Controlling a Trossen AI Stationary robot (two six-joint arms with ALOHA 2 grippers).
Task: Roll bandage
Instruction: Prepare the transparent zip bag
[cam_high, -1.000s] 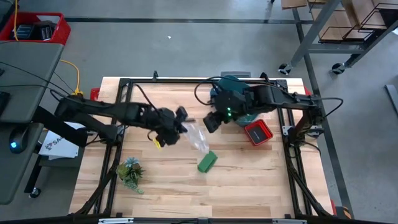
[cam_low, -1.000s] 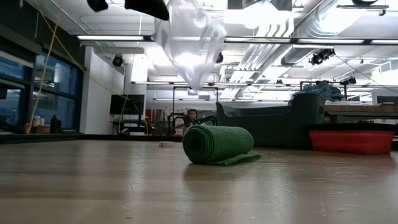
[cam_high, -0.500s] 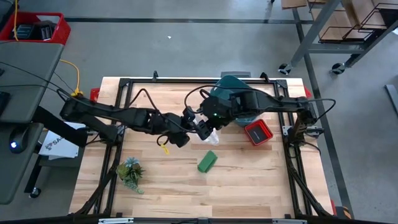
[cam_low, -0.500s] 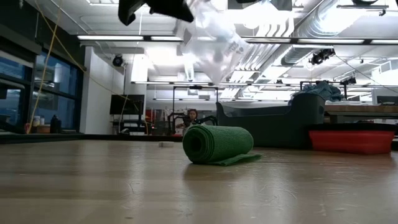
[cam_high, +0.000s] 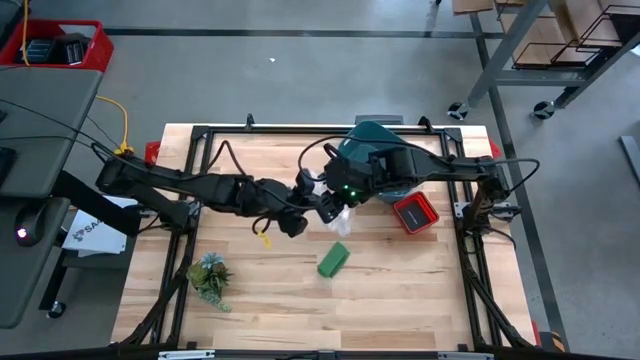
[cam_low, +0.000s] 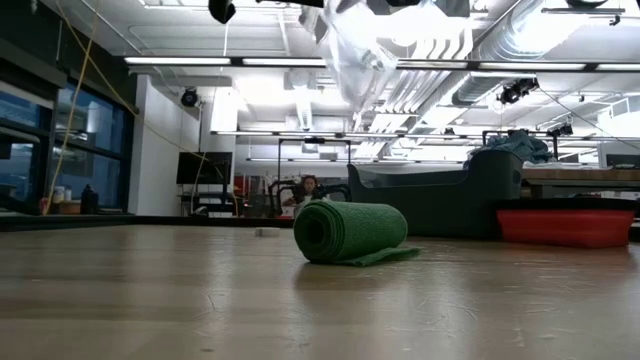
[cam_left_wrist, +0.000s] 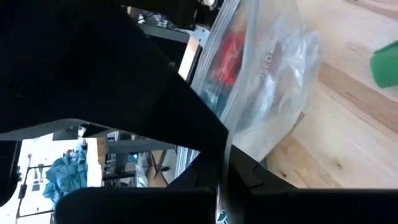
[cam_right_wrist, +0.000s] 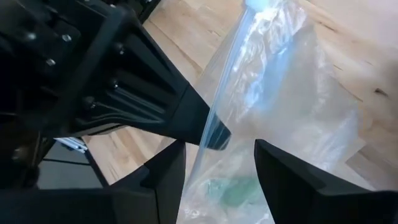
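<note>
Bandage lies rolled on the table, at five o'clock from the two grippers meeting over the centre. Left gripper is pinched shut on the rim of a clear plastic bag; right gripper stands spread astride the bag's edge. Rolling looks done; bagging seemingly follows, which calls for parting the bag's mouth.

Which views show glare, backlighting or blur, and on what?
Low view: bright ceiling lights backlight the clear plastic bag; the rolled green fabric bandage stays sharp. Left wrist view: the near dark fingers are a black silhouette, the bag soft. Right wrist view: glare whitens the bag's top.
</note>
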